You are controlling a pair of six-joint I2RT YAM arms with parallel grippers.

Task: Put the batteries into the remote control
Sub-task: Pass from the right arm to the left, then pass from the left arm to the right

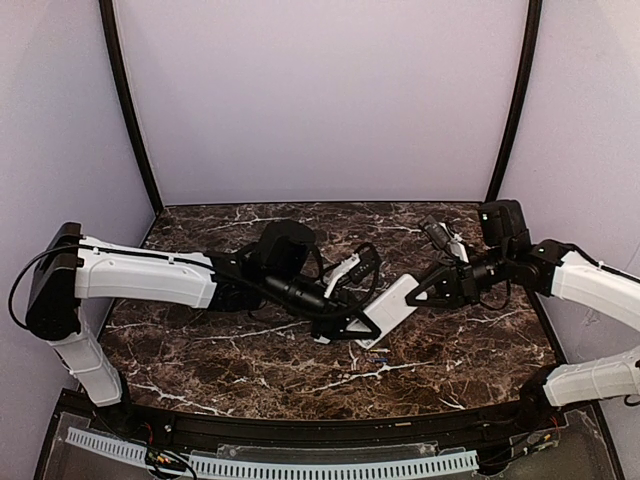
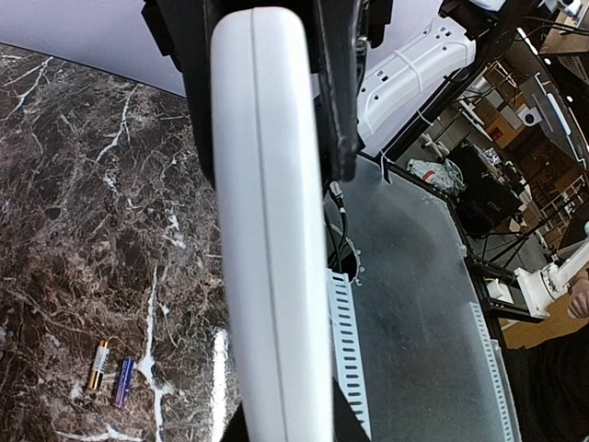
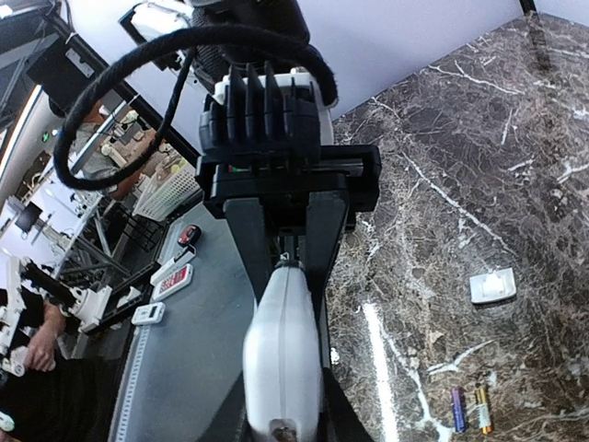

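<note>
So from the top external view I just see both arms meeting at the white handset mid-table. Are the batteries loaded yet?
Observer: Not yet. In the right wrist view a small purple cylindrical battery and a gold cylindrical battery lie side by side on the dark marble table.
Operator: And the cover?
Observer: A small flat white cover piece lies on the marble, apart from them.
Operator: Who grips the handset?
Observer: The left gripper. The wrist views show the white rectangular remote control edge-on, clamped by the left gripper, with the right gripper opening around it.
</note>
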